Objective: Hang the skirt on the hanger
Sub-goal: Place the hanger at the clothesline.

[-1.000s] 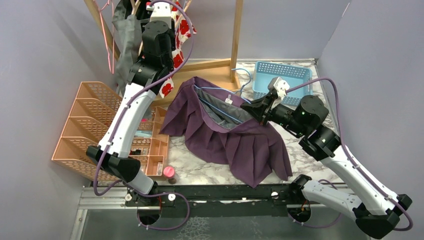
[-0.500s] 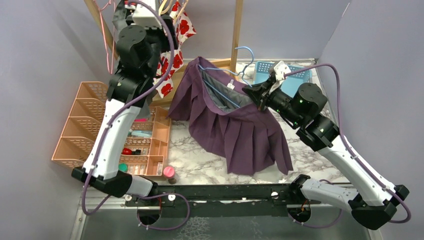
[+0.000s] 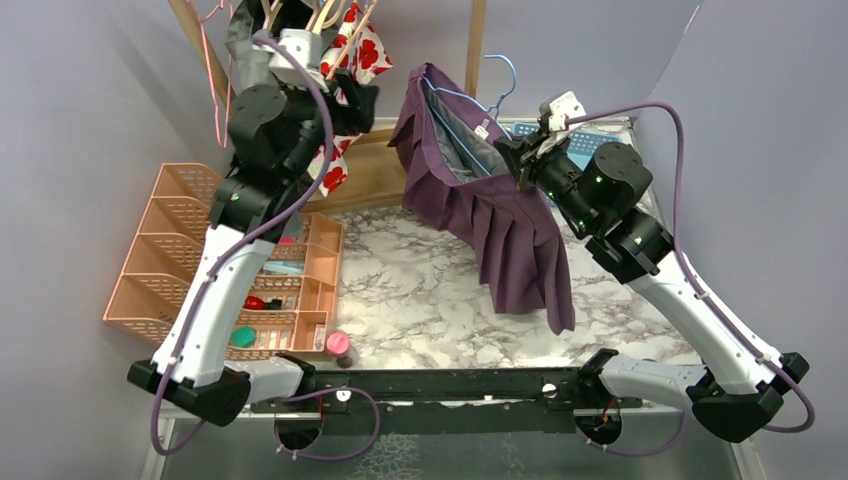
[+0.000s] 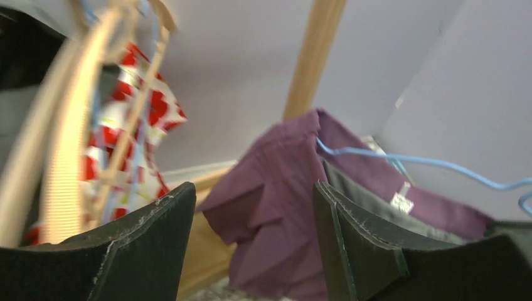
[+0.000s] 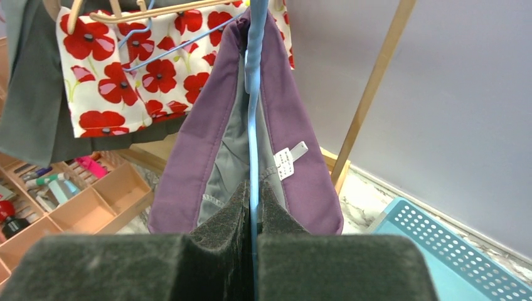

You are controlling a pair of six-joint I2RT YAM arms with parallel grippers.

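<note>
The purple skirt (image 3: 490, 215) hung over the marble table (image 3: 420, 300) on a blue hanger (image 5: 253, 94), its hem trailing down beside the right arm. The right gripper (image 5: 253, 194) pinched the hanger's wire between tightly closed jaws at the near end of the waistband. The left gripper (image 4: 254, 188) stood wide open and empty to the skirt's left, close to a poppy-print garment (image 3: 352, 62) on the wooden rack (image 3: 475, 60), whose post rose just behind the skirt; an orange organiser (image 3: 170, 250) sat at the table's left and a blue basket (image 5: 452, 251) beyond the right gripper.
</note>
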